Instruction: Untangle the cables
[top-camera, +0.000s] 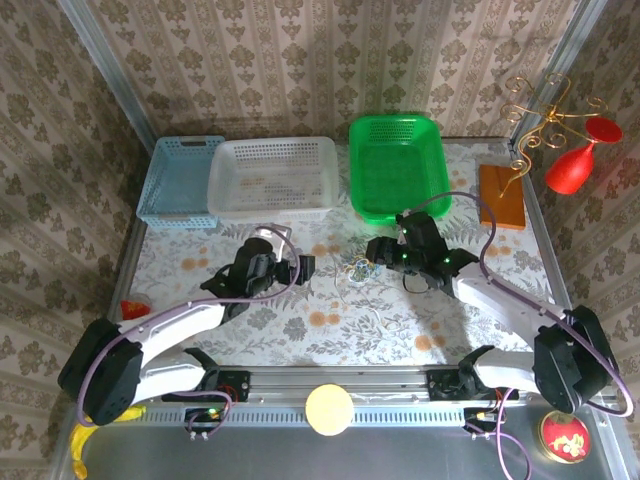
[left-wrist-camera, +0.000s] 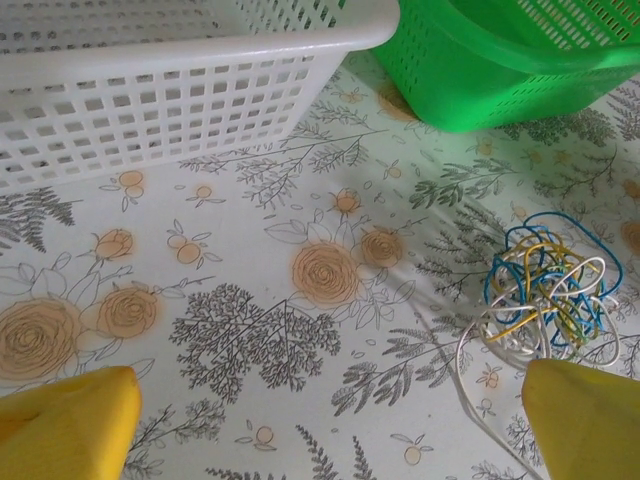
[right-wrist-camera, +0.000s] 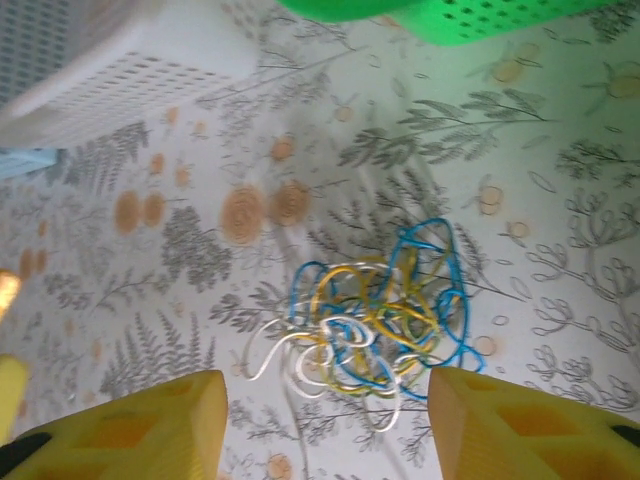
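The cables (top-camera: 357, 270) are a small tangled clump of thin blue, yellow and white cords lying on the flowered tablecloth at mid-table. My right gripper (top-camera: 378, 251) hovers just right of the clump. In the right wrist view it (right-wrist-camera: 325, 425) is open, and the clump (right-wrist-camera: 375, 315) lies on the cloth just beyond its yellow fingertips (right-wrist-camera: 130, 430), untouched. My left gripper (top-camera: 303, 265) sits to the left of the clump. It (left-wrist-camera: 325, 430) is wide open over bare cloth, with the cables (left-wrist-camera: 550, 290) near its right fingertip (left-wrist-camera: 585, 420) and one white strand trailing toward it.
Along the back stand a blue basket (top-camera: 178, 180), a white basket (top-camera: 272, 178) and a green basket (top-camera: 397, 165). A wooden block (top-camera: 501, 196) and a gold curly stand with a red glass (top-camera: 570, 165) are at the back right. A small red item (top-camera: 133, 309) lies at the left edge.
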